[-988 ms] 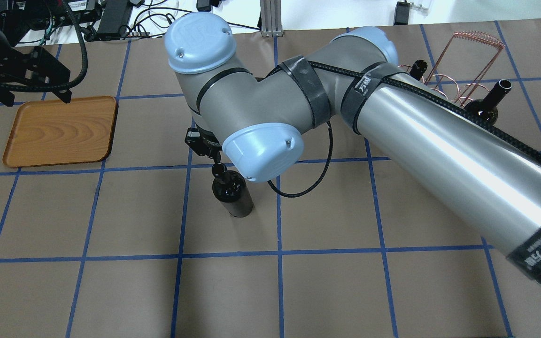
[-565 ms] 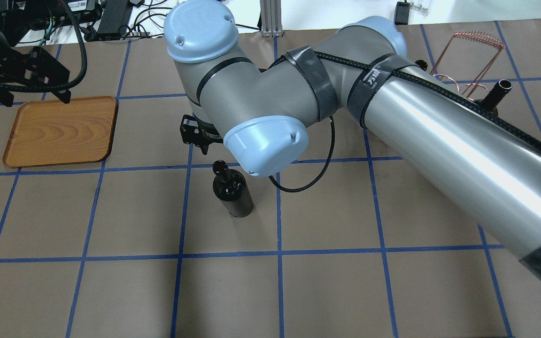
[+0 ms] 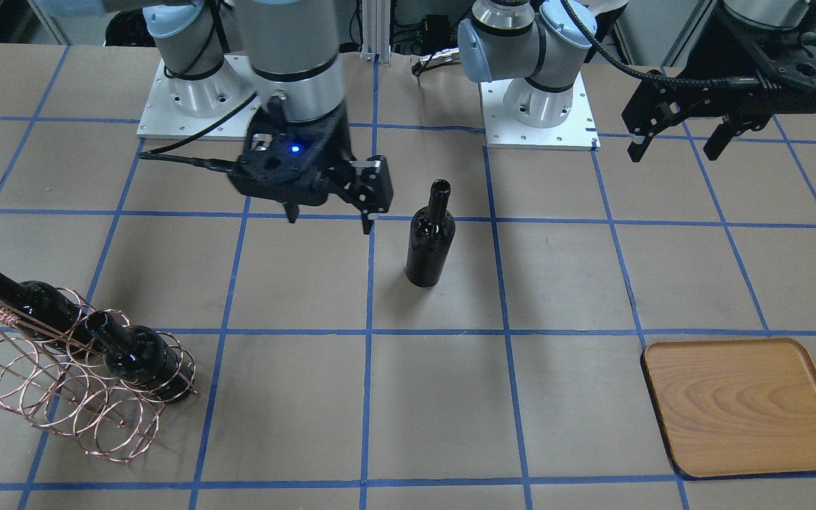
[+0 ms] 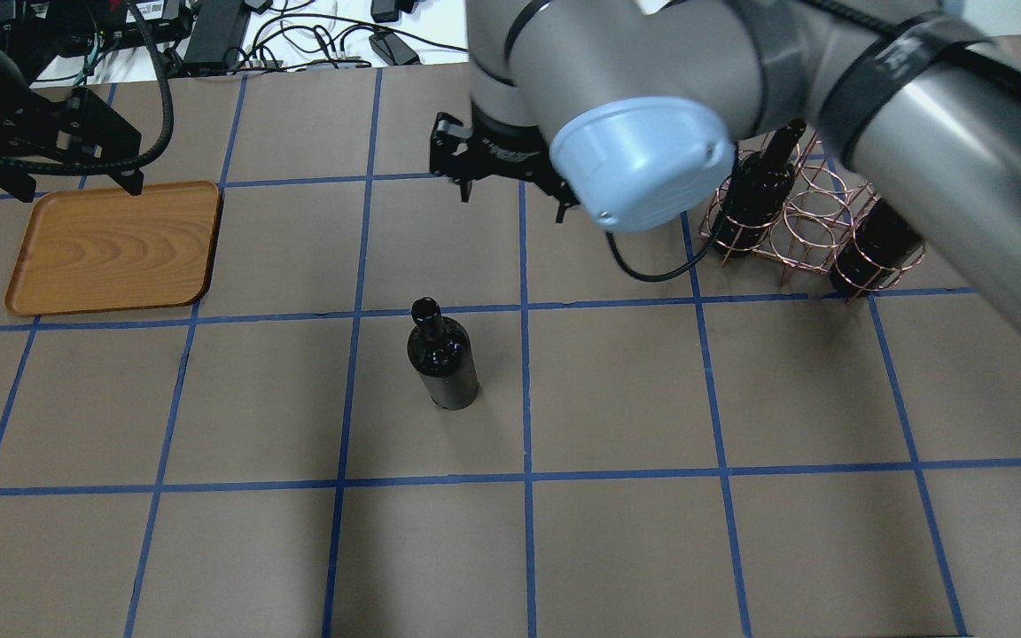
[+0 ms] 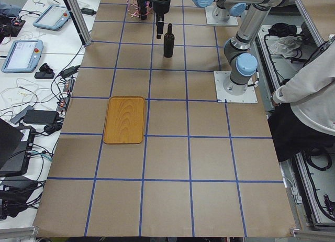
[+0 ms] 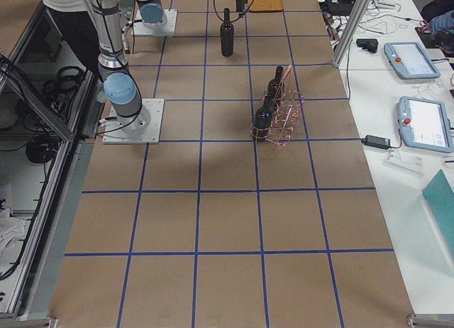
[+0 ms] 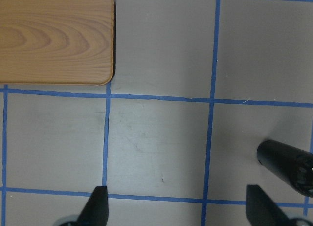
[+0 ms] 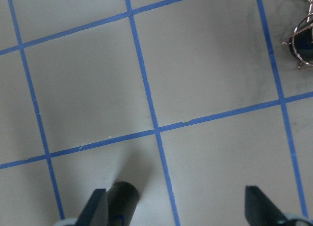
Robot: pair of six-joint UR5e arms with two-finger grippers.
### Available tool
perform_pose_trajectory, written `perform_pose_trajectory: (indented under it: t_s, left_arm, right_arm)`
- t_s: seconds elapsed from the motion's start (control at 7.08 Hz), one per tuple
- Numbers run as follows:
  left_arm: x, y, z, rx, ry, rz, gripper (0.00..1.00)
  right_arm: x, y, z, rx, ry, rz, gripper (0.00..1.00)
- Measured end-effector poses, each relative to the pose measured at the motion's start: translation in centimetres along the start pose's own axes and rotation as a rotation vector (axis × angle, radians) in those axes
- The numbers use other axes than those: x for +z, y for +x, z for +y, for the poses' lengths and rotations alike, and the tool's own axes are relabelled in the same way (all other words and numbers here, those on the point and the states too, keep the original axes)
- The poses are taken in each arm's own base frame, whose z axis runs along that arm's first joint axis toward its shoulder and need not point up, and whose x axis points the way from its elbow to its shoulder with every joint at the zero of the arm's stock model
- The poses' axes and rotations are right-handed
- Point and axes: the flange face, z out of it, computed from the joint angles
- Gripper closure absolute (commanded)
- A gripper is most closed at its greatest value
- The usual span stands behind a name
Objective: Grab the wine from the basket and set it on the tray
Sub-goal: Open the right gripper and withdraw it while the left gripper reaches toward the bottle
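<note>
Wine [image 3: 431, 244]: stands free on counter [image 3: 295, 411], right tool [image 3: 330, 219] spread and now drawn off toward basket [image 3: 75, 404], left tool [image 3: 673, 152] spread near tray [image 3: 741, 404].

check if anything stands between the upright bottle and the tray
Nothing visible does. Only bare table lies between the wine bottle and the tray. The left tool hangs open above the table, touching neither.

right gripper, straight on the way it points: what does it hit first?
Probably the bare table: the right gripper points down, open, with only paper below. The upright wine stands off to its side, likely missed.
</note>
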Motion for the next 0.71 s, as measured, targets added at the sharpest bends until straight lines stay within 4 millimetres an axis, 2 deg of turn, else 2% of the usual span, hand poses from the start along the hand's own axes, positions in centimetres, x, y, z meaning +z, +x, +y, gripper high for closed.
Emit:
perform_pose_trajectory:
  t_s: [0.14, 0.42, 0.56, 0.71]
  left_arm:
    - [0.3, 3.2, 0.7, -0.025, -0.012, 0.004, 0.00]
    - [2.4, 10.8, 3.7, -0.065, -0.065, 0.002, 0.00]
    - [3.7, 13.6, 5.0, -0.100, -0.093, -0.003, 0.00]
    - [4.8, 15.4, 6.1, -0.117, -0.119, -0.005, 0.00]
  right_arm:
    - [-0.8, 3.1, -1.8, -0.072, 0.013, 0.017, 0.00]
    - [-0.9, 7.2, -3.5, -0.145, 0.000, 0.124, 0.00]
    - [-0.6, 8.1, -3.7, -0.178, -0.023, 0.160, 0.00]
    - [-0.3, 8.7, -3.7, -0.218, -0.043, 0.175, 0.00]
